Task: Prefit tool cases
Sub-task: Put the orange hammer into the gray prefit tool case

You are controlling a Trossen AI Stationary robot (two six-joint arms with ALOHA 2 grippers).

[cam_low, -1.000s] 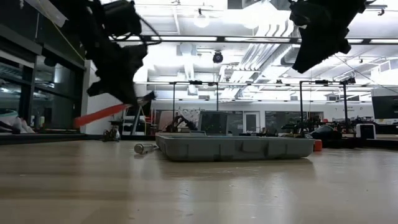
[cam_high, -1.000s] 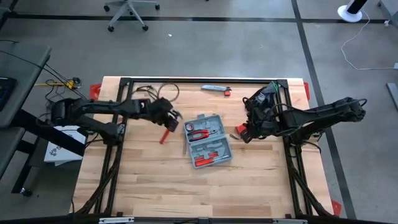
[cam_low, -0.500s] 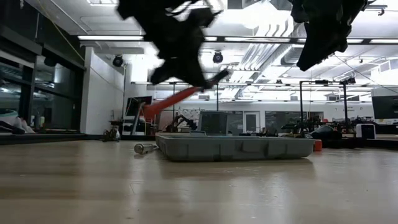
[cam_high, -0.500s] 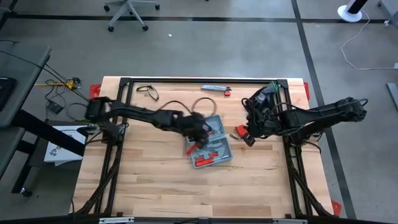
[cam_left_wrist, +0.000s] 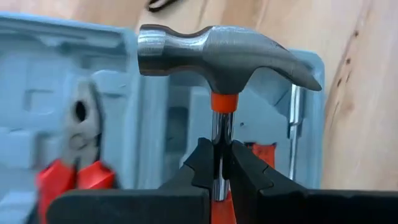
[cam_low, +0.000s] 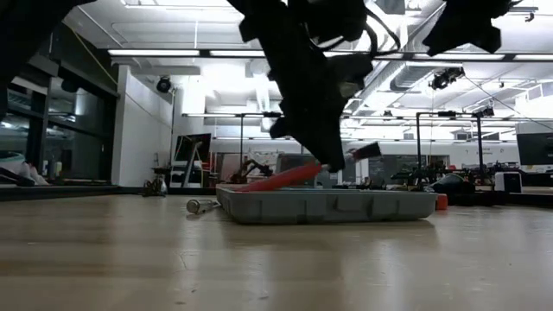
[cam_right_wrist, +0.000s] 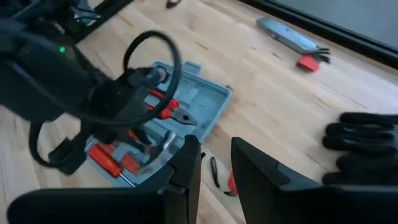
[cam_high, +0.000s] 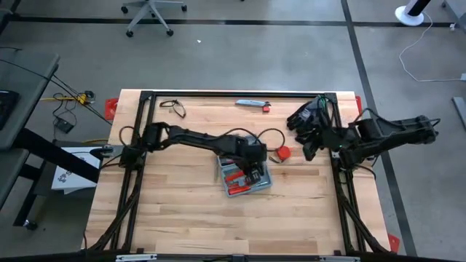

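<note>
The grey-blue tool case (cam_high: 256, 183) lies open on the table's middle, with red-handled pliers (cam_left_wrist: 74, 158) and red screwdrivers (cam_right_wrist: 112, 158) in its recesses. My left gripper (cam_high: 251, 169) hangs over the case, shut on a hammer (cam_left_wrist: 217, 53) that has a steel head and a red handle (cam_low: 276, 179). My right gripper (cam_right_wrist: 214, 168) stands open and higher, right of the case, with nothing between its fingers. In the low view the case (cam_low: 328, 206) shows side-on, under my left gripper (cam_low: 324, 160). My left gripper pinches the hammer's bare steel shaft (cam_left_wrist: 219, 140), just below the red collar under the head, between its two fingers. The fingers come slanting down from above and lie across the shaft. The handle slants down toward the case's left rim; whether its end (cam_low: 244, 185) touches, I cannot tell.
Black gloves (cam_high: 307, 116) lie at the far right, by my right arm. A small red thing (cam_high: 282, 153) lies right of the case. A utility knife (cam_high: 251, 103) lies at the far edge, a dark loop (cam_high: 171, 107) at the far left. A small metal piece (cam_low: 200, 206) lies left of the case.
My left gripper has carried the hammer from the table's left side toward the right and a little down, to a place over the open case, rolling its wrist on the way. My right gripper has drawn back toward the right edge and risen.
</note>
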